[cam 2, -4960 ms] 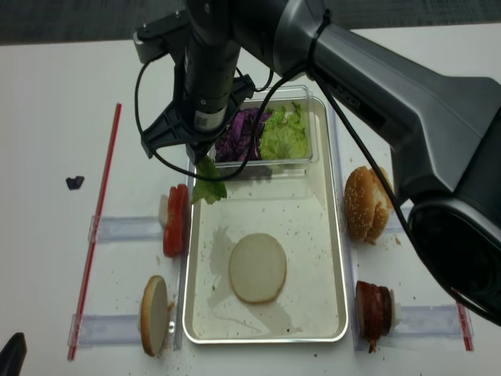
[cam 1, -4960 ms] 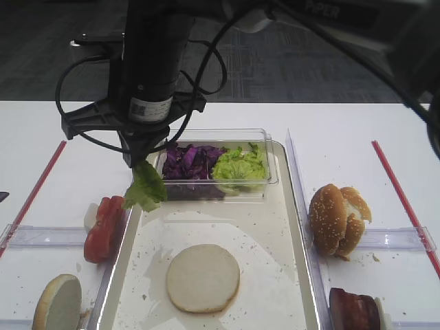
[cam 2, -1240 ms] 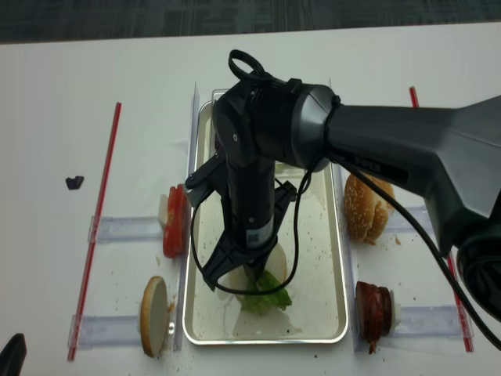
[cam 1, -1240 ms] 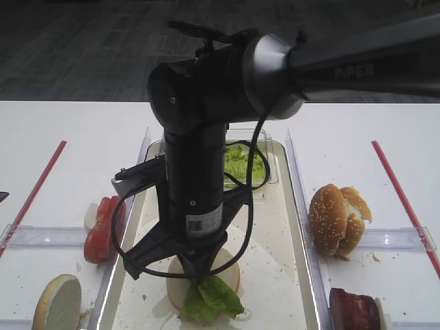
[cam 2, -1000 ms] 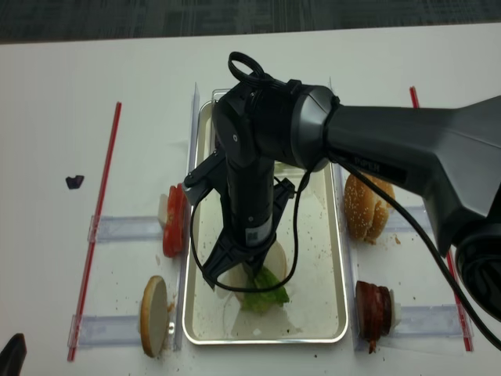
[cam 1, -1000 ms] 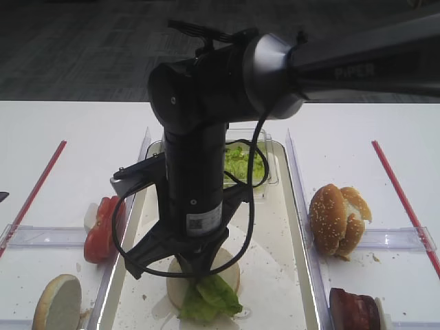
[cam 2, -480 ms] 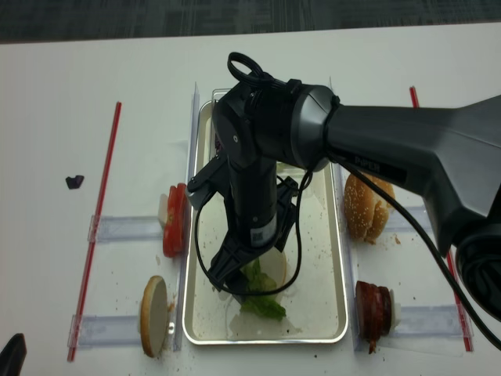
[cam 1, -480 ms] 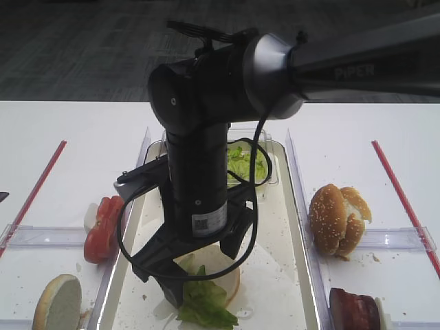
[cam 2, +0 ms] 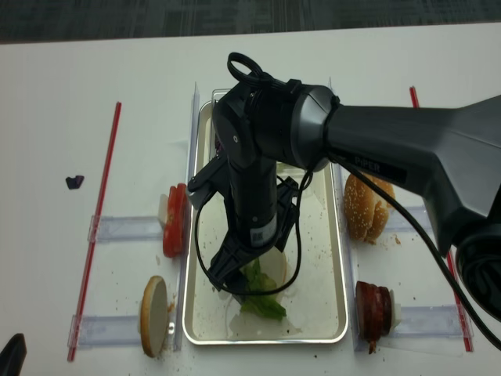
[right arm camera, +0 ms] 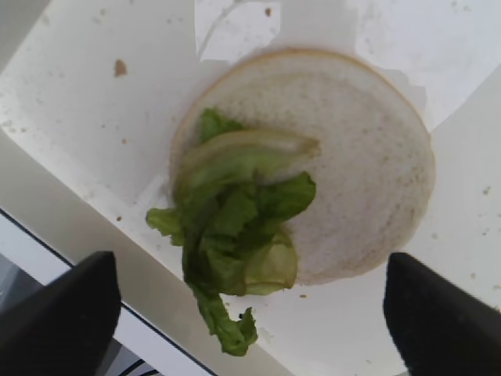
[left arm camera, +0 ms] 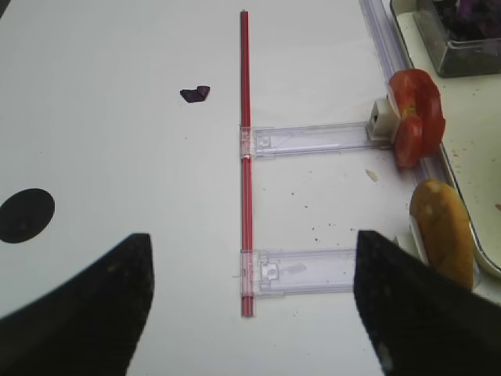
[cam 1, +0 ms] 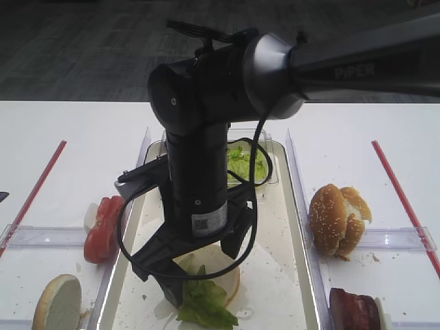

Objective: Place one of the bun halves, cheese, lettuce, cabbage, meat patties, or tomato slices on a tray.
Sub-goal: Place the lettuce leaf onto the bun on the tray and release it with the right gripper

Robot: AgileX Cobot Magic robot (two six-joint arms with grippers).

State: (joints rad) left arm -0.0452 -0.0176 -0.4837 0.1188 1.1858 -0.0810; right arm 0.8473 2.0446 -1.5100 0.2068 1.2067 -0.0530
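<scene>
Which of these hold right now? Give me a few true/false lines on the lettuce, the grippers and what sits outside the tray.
1. The lettuce leaf lies partly on the bun half in the tray. True.
2. The right gripper is clamped on the leaf. False: its jaws are spread wide, the leaf lies free between them.
3. The tomato slices are inside the tray. False: they stand outside it, on the left side.
4. The left gripper holds nothing. True.
5. The leaf covers the whole bun half. False: most of it is bare.
</scene>
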